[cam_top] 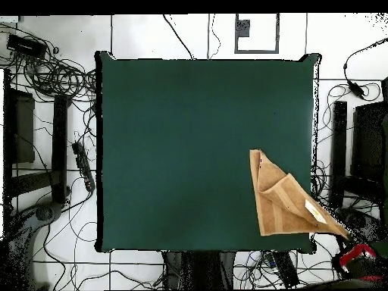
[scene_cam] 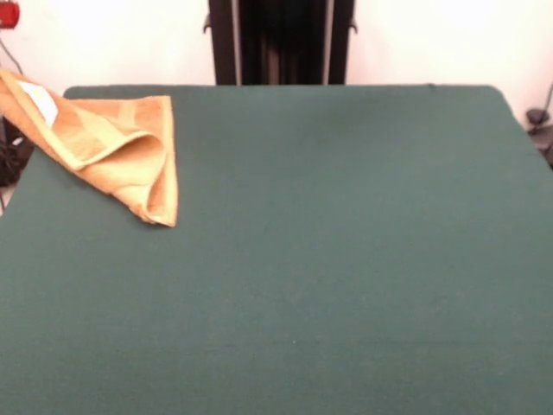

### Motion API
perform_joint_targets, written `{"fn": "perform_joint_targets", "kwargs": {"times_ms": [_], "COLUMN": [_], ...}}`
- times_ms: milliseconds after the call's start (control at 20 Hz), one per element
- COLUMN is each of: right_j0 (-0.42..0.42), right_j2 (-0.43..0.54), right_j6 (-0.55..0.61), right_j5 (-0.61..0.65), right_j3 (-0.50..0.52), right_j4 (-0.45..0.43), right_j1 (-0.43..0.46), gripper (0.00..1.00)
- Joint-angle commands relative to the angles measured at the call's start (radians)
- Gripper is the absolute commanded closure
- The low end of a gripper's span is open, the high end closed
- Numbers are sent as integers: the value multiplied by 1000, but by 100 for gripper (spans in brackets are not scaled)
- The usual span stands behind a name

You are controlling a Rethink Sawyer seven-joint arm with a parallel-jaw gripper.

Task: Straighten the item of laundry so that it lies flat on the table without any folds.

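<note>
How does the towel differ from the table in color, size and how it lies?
The towel is orange-tan; the table is dark green. The towel is far smaller. The towel lies folded, one end hanging past the table's edge near a corner; the table top is flat. Both look like cloth.

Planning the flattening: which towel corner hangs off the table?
The corner bearing the white label on the towel; it overhangs the table edge, the others lie on the felt.

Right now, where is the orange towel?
The towel lies folded at the table's far left corner in the front view, one end hanging past the left edge. From overhead it sits at the lower right corner.
</note>
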Motion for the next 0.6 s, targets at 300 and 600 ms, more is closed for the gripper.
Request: {"fn": "perform_joint_targets", "kwargs": {"times_ms": [300,600], "right_j0": [-85,-93], "right_j2": [108,102], "right_j6": [-150,-196], "right_j5": [-4,29], "right_j3": [166,240], "right_j4": [144,275], "right_j1": [0,0], "gripper": [100,100]}}
